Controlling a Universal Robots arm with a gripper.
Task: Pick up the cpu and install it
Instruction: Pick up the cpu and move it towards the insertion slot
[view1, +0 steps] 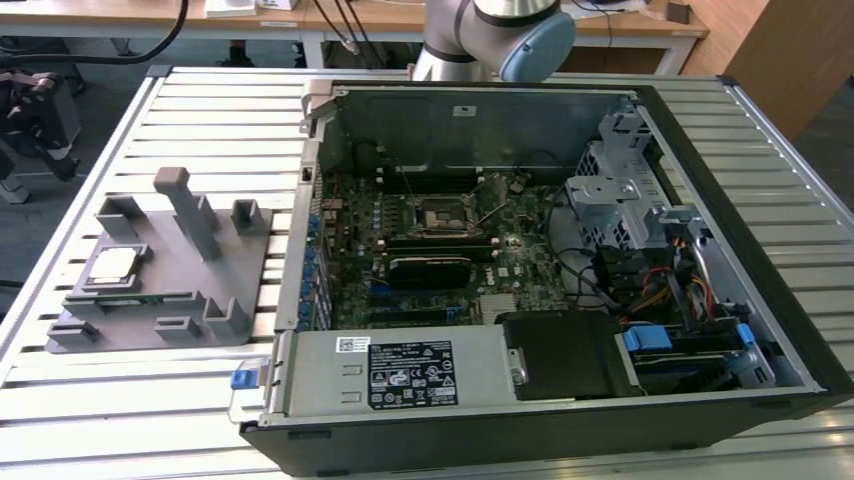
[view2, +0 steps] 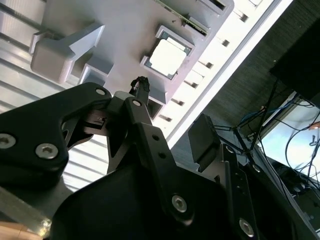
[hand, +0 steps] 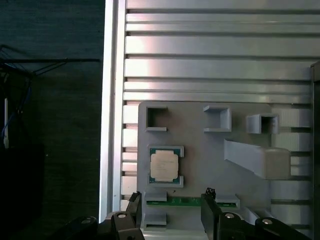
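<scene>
Lying at the exterior view's left on the ribbed aluminium tabletop, a grey moulded plastic fixture plate carries upright blocks and several open pockets. The cpu, a small flat square chip with a silver-grey metal lid and a thin green rim, rests flat and lid-up in a square pocket on the plate's left part. In the first wrist view a narrow green circuit strip lies in a slot just beside that pocket. The other pockets around it are bare. The black two-finger gripper hangs over the plate, near the cpu but apart from it, its jaws partly open with nothing between them. To the right of the plate, close beside it, a large black open-sided computer case lies on the table. Inside it a green motherboard holds a black square socket toward the far side, and a silver labelled power-supply box fills the near left corner. Beyond the case's far wall stands the grey robot arm. A grey metal drive cage and a bundle of coloured cables occupy the case's right side.
</scene>
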